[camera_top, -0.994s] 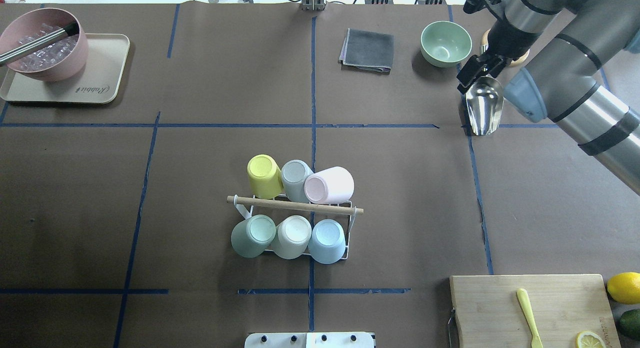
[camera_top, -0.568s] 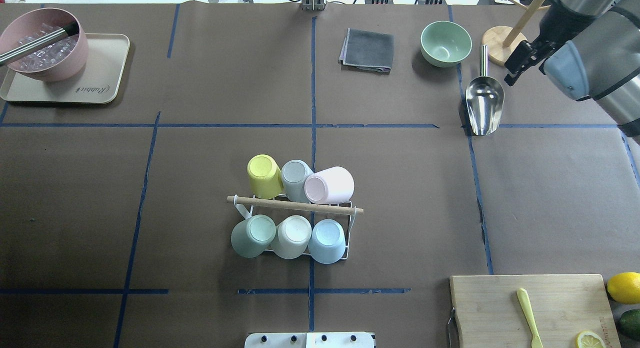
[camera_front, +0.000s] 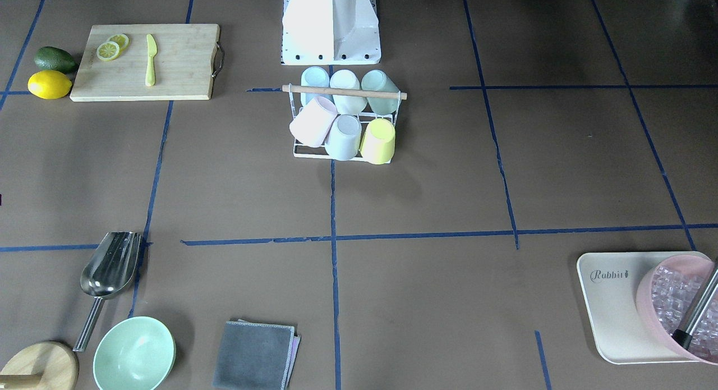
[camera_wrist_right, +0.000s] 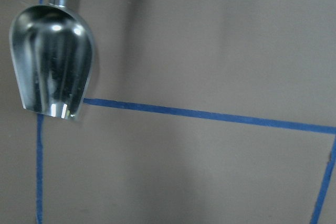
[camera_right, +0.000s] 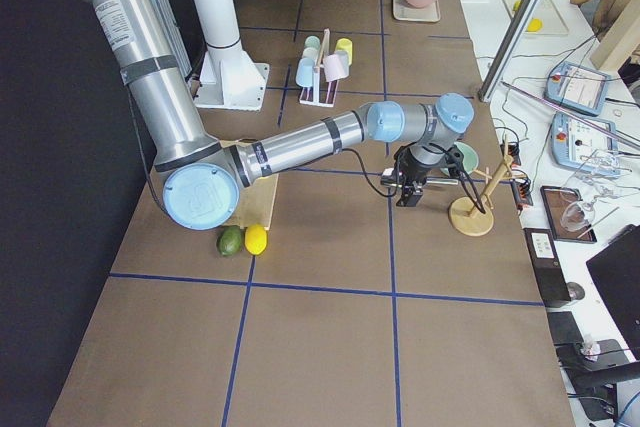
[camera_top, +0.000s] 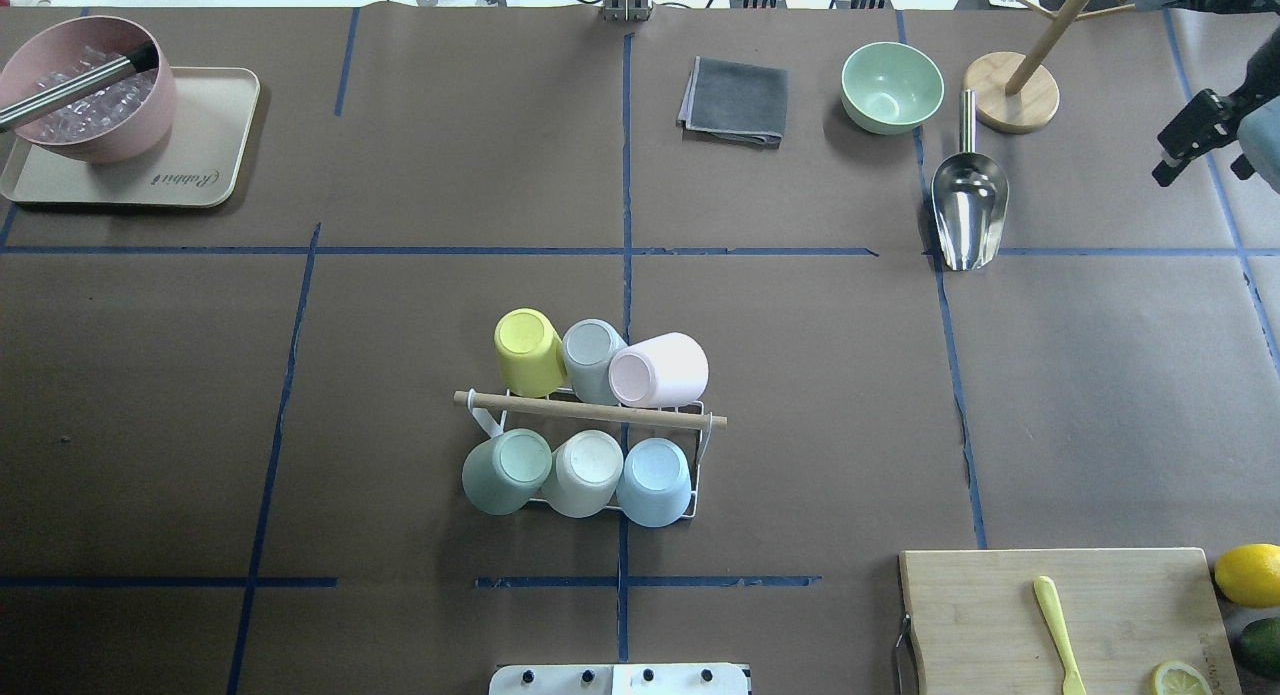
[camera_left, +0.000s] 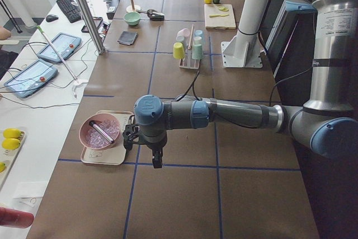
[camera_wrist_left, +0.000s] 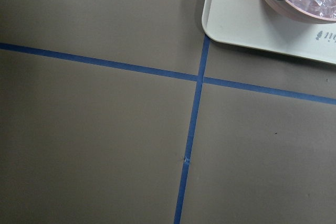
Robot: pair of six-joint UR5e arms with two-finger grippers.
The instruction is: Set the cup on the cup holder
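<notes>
The cup holder (camera_top: 590,412) is a white wire rack with a wooden rod across its top, at the table's middle; it also shows in the front view (camera_front: 342,91). Several cups sit upside down on its prongs: yellow (camera_top: 528,350), grey-blue (camera_top: 592,348) and pink (camera_top: 660,368) on the far side, green (camera_top: 505,470), cream (camera_top: 583,472) and light blue (camera_top: 655,480) on the near side. My right gripper (camera_top: 1200,145) is at the far right edge, empty, its jaws apart. My left gripper (camera_left: 157,162) shows only in the left side view, near the ice bowl; it is open and empty.
A pink bowl of ice (camera_top: 85,85) with a metal muddler sits on a beige tray (camera_top: 200,165) at far left. A grey cloth (camera_top: 735,100), green bowl (camera_top: 892,85), metal scoop (camera_top: 968,210) and wooden stand (camera_top: 1012,90) lie at far right. A cutting board (camera_top: 990,615), lemon (camera_top: 1248,573) and avocado (camera_top: 1262,643) are near right.
My right arm has pulled back to the right, from over the scoop to the table's right edge. The cups and rack have not moved.
</notes>
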